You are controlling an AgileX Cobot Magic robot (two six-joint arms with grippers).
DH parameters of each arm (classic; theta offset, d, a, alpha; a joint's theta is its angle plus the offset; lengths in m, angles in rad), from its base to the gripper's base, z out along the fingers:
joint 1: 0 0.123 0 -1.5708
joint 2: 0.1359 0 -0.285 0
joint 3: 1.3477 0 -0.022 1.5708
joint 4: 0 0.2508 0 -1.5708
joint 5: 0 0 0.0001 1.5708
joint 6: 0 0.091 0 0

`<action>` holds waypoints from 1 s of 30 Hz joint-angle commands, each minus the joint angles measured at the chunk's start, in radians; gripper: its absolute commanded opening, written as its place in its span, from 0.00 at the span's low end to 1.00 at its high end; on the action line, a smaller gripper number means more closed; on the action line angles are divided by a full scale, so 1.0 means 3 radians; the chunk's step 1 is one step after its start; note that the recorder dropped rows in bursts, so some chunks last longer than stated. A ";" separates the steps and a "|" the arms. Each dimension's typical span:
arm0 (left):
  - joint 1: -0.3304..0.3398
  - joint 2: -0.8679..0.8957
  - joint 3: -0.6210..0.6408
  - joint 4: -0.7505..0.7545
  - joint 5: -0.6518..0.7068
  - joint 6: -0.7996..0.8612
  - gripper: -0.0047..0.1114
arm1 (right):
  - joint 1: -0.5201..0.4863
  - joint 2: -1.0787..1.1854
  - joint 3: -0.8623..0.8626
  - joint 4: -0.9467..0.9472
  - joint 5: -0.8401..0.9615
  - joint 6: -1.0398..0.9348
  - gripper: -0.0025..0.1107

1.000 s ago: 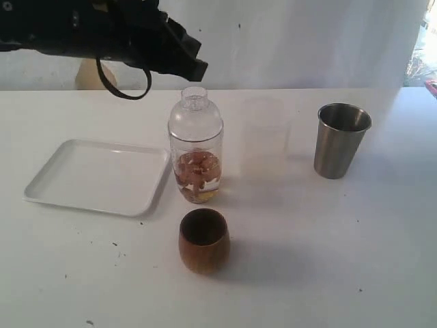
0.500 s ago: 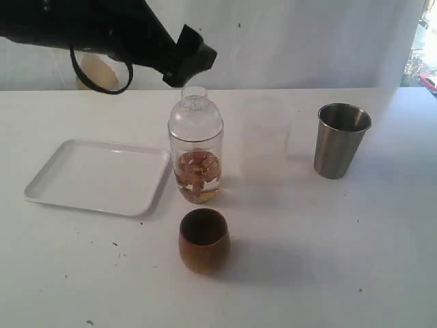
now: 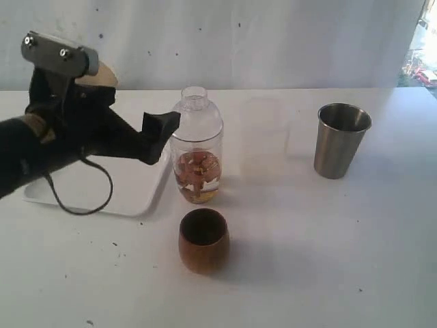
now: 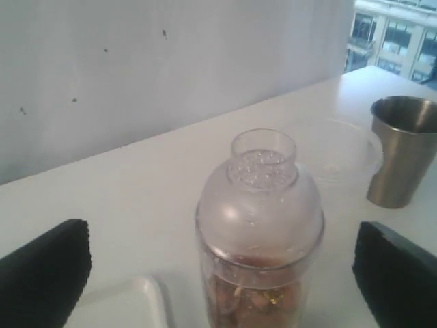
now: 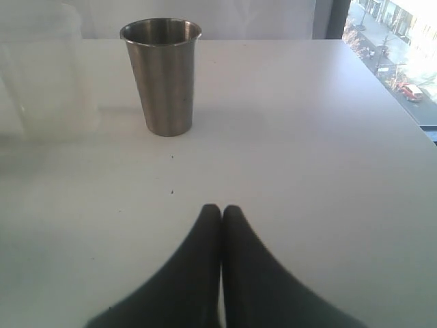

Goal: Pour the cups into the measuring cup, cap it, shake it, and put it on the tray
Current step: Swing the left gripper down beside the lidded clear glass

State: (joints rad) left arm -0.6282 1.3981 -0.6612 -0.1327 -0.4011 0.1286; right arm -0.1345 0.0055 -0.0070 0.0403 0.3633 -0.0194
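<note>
Measuring cup: tall clear straight-sided measuring cup [image 3: 196, 147], domed cap on, brownish contents, upright on the white counter [image 3: 307, 273], just beside the flat white tray [image 3: 156, 184]
Long axis: vertical
Left tool [image 4: 220, 231]: fingers wide apart, empty, nearer arm; cup straight ahead, centred on the gap
Right tool [image 5: 220, 213]: fingers pressed together, empty, facing the tapered steel tumbler [image 5: 162, 75]
Next, likely: clamp cup's body

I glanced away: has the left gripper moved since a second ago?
Yes. The left gripper has dropped from above the measuring cup to beside it, on the tray side, jaws open.
</note>
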 commanded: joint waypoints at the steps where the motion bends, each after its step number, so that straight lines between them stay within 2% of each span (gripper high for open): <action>1: -0.0006 -0.0007 0.0281 0.0998 -0.0742 -0.0939 0.94 | -0.0022 -0.0018 0.0023 -0.0010 -0.0040 -0.0012 0.02; 6: 0.0050 0.0456 0.0342 0.1043 -0.1022 -0.0942 0.94 | -0.0022 -0.0018 0.0023 -0.0010 -0.0040 -0.0012 0.02; 9: 0.0161 0.0785 0.0343 0.1005 -0.1332 -0.0867 0.94 | -0.0022 -0.0018 0.0023 -0.0010 -0.0040 -0.0012 0.02; 13: 0.0161 0.1048 0.0343 0.0894 -0.1393 -0.0783 0.94 | -0.0022 -0.0018 0.0023 -0.0010 -0.0040 -0.0012 0.02; 17: 0.0161 0.1326 0.0303 0.0894 -0.1880 -0.0684 0.94 | -0.0022 -0.0018 0.0023 -0.0010 -0.0040 -0.0012 0.02; 30: 0.0161 0.1935 -0.0311 0.1003 -0.1815 -0.0739 0.94 | -0.0022 -0.0018 0.0023 -0.0010 -0.0040 -0.0012 0.02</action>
State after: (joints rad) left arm -0.5805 1.9538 -0.7259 0.1650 -0.9498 -0.0861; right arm -0.1345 0.0055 -0.0070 0.0403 0.3633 -0.0194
